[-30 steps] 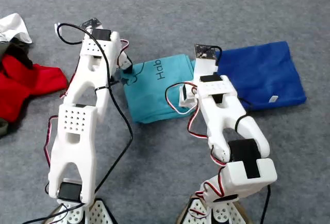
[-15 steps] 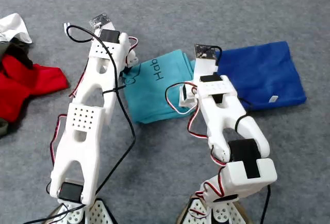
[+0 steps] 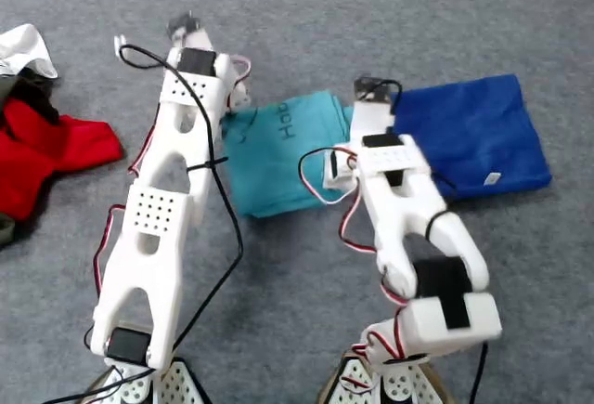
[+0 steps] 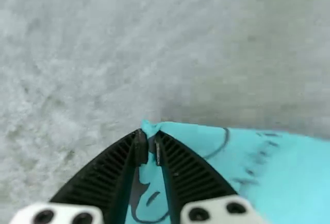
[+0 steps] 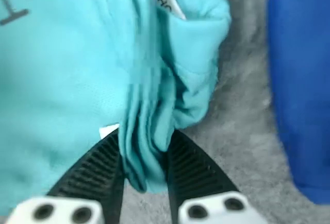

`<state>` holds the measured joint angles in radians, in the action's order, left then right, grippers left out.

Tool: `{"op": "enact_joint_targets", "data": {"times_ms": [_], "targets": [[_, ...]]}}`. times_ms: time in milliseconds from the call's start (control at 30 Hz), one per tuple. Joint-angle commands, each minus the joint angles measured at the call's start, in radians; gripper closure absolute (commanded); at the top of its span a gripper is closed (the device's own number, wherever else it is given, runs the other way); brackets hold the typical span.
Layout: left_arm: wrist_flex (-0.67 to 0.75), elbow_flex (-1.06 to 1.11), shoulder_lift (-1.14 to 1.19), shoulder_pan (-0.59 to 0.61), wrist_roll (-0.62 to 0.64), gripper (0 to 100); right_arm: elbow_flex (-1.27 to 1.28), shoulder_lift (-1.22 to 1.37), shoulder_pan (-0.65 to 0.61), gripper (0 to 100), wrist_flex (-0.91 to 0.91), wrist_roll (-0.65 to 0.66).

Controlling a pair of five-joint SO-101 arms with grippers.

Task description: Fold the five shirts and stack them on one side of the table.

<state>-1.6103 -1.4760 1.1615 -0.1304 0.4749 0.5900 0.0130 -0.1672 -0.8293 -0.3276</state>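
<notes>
A folded teal shirt [image 3: 278, 153] lies mid-table between the two arms. My left gripper [image 4: 148, 149] is shut on its far-left corner, the teal shirt [image 4: 258, 167] spreading away from the black fingers. My right gripper [image 5: 144, 167] is shut on a bunched fold at the teal shirt's [image 5: 67, 80] right edge. In the high view the left gripper [image 3: 227, 107] and right gripper [image 3: 357, 116] sit at opposite sides of the shirt. A folded blue shirt [image 3: 473, 135] lies flat just right of it, and the blue shirt [image 5: 299, 80] shows beside the right gripper.
A red shirt [image 3: 42, 153] lies crumpled at the left edge with a white garment [image 3: 26, 46] and dark cloth beside it. Grey carpet-like table [image 3: 297, 32] runs open behind the shirts. Wooden furniture stands along the far edge.
The left arm has moved slightly forward and up, carrying the teal shirt's left corner with it. The shirt has shifted and rumpled slightly. The right arm has moved a little.
</notes>
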Motion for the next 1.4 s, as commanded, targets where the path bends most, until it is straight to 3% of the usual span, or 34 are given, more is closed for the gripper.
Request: {"op": "enact_joint_targets", "data": {"times_ms": [0,233,400,667,967,1367], "targets": [[-0.020,-0.201,-0.019,-0.049,-0.012,98,-0.022,-0.189,0.025,99.6,0.000,0.009],[0.000,-0.198,-0.093,-0.137,0.012,98,-0.044,-0.424,0.048,99.6,0.034,0.078],[0.097,-0.196,-0.131,-0.172,0.069,98,-0.082,-0.484,0.173,99.6,0.041,0.124],[0.278,-0.192,-0.136,-0.236,0.138,98,-0.150,-0.483,0.334,99.6,0.044,0.199],[0.537,-0.032,-0.128,-0.328,0.132,98,-0.157,-0.427,0.510,99.6,0.235,0.270],[0.680,0.008,-0.073,-0.404,0.132,98,-0.157,-0.312,0.618,99.5,0.374,0.361]]}}
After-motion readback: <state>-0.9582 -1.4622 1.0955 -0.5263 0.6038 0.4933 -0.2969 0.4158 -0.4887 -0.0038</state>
